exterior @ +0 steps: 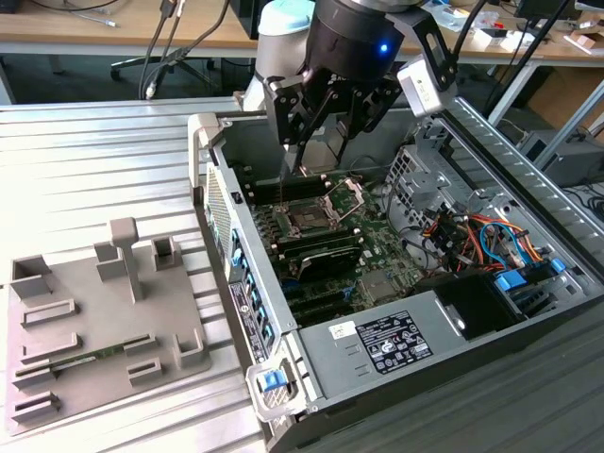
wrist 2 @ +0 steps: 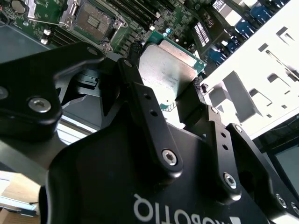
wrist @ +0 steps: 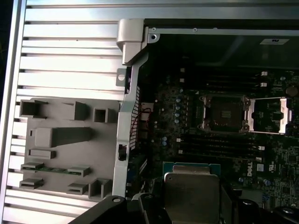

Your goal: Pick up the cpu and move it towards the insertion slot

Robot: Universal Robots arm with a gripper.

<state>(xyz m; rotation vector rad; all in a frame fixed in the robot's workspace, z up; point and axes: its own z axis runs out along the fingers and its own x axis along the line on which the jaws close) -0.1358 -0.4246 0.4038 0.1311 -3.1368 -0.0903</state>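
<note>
Silvery-topped cpu gripped on two opposite edges betw. black fingers of gripper, closed narrow on it, prob. to spare the underside. Hangs above green motherboard inside open pc case, near insertion slot but, judging by first wrist view, not lined up over it. Load plate hinged up, leaving the slot bare to receive the cpu. Grey tray outside case, on exterior view's left, w/ green memory stick in one recess

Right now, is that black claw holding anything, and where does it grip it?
Yes. The gripper holds the cpu, a flat silvery square chip. It is pinched by two opposite edges between the black fingers, with its metal top left uncovered.
</note>
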